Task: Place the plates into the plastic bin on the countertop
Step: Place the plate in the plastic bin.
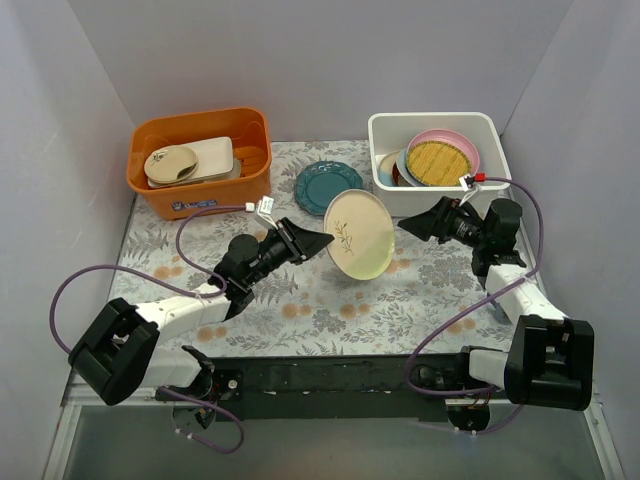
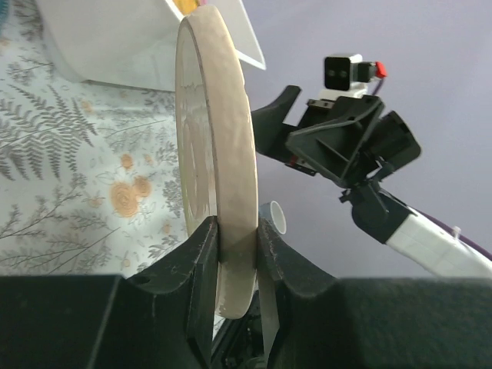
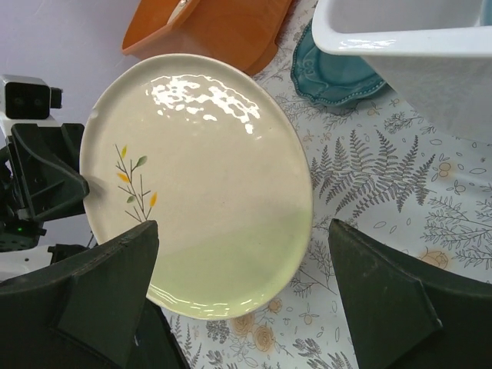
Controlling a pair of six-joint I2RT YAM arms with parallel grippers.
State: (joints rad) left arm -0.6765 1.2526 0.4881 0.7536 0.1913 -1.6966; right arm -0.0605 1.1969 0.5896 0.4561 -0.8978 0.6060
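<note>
1. Clamping the left rim of the cream sprig plate (image 1: 358, 235), the left gripper (image 1: 322, 240) holds it on edge above the worktop (image 1: 300, 300).
2. Just beyond the plate's face, the right gripper (image 1: 402, 228) stands with its jaws spread wide.
3. Behind that gripper sits the plastic bin (image 1: 390, 195) holding stacked plates (image 1: 437, 160); a teal plate (image 1: 325, 185) lies flat beside it.

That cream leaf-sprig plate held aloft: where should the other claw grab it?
The free rim, opposite the left gripper, reached from the side where the right gripper hovers, one finger per face. The cream plate is tilted off the countertop, leaving that edge exposed.
</note>
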